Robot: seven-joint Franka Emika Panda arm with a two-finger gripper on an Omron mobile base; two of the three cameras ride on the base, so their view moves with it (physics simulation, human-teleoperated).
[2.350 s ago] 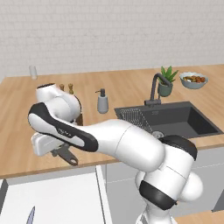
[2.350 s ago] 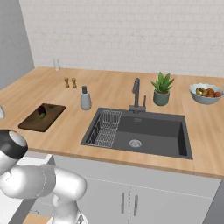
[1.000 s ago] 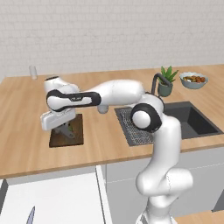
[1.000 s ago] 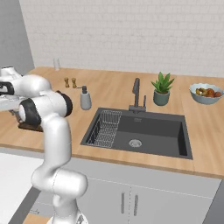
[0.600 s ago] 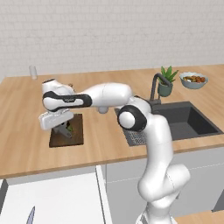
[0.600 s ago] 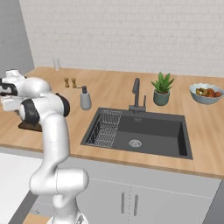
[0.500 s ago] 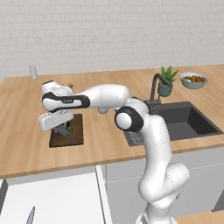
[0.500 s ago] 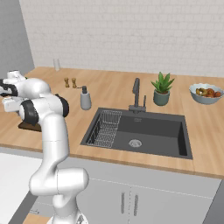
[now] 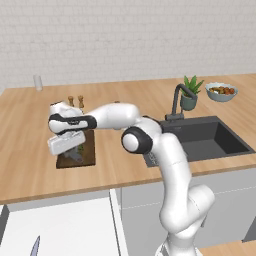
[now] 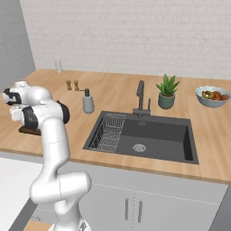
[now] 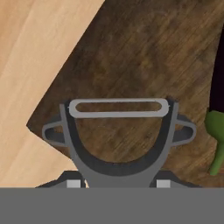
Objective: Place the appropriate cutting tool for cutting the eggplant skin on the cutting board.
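The grey Y-shaped peeler (image 11: 118,131) fills the lower hand view, its forked head hanging just above the dark brown cutting board (image 11: 144,57). My gripper (image 11: 118,183) is shut on the peeler's handle, with fingertips (image 11: 73,182) on either side. The dark purple eggplant (image 11: 217,83) lies on the board at the right edge, its green stem toward me. In the left base view my gripper (image 9: 73,151) hovers low over the cutting board (image 9: 90,150) at the counter's left. In the right base view the hand covers most of the cutting board (image 10: 28,131).
Salt and pepper shakers (image 9: 75,101) stand just behind the board, and a glass (image 9: 37,82) by the wall. A soap dispenser (image 10: 88,101), dish rack (image 10: 108,131), sink (image 9: 205,140), plant (image 9: 190,92) and fruit bowl (image 9: 221,91) lie to the right. A knife (image 9: 35,247) shows at lower left.
The arm has swung out from near the base to the board, carrying the peeler. Over the last second the hand has stayed almost in place over the board.
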